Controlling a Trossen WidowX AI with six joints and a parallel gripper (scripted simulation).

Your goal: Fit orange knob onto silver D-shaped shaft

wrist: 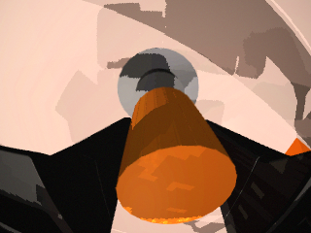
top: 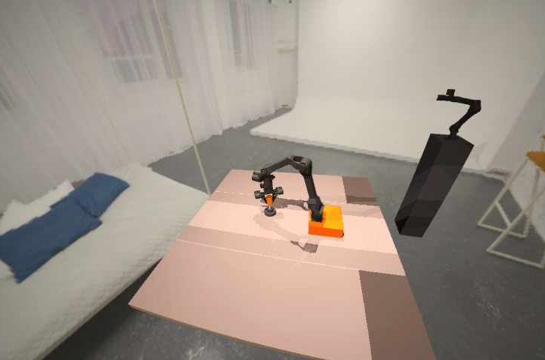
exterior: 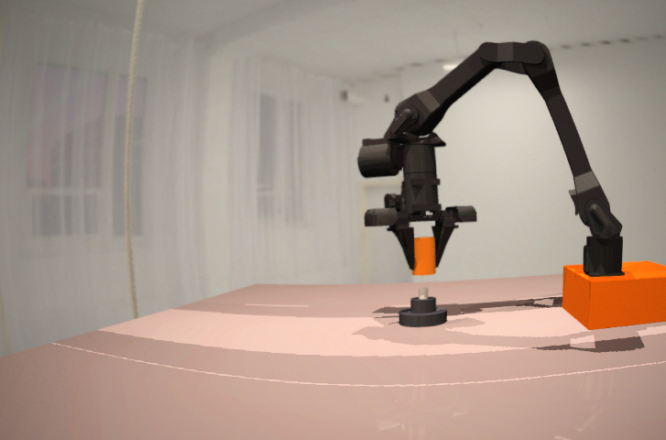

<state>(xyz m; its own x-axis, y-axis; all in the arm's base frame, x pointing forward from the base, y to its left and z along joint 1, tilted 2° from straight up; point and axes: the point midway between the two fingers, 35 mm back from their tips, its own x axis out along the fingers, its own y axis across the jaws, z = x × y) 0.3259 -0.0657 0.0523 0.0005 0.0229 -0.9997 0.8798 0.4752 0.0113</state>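
Note:
My gripper point(exterior: 424, 264) points down and is shut on the orange knob point(top: 269, 199) point(exterior: 424, 255) point(wrist: 176, 182), one finger on each side. The knob is upright and hangs a small gap above the silver shaft point(exterior: 423, 292), nearly in line with it in the exterior view. The shaft stands on the round dark pedestal point(top: 270, 213) point(exterior: 422, 317) point(wrist: 125, 89) on the table. In the wrist view the knob's lower end covers the shaft. The knob's hole and the flat sides of hole and shaft cannot be seen.
The arm's orange base block point(top: 325, 229) point(exterior: 628, 301) stands on the pink table point(top: 247, 288) point(exterior: 291, 410), to the right of the pedestal. A dark pillar point(top: 434, 187) with another arm stands beyond the table's right edge. A bed point(top: 111, 237) is at the left.

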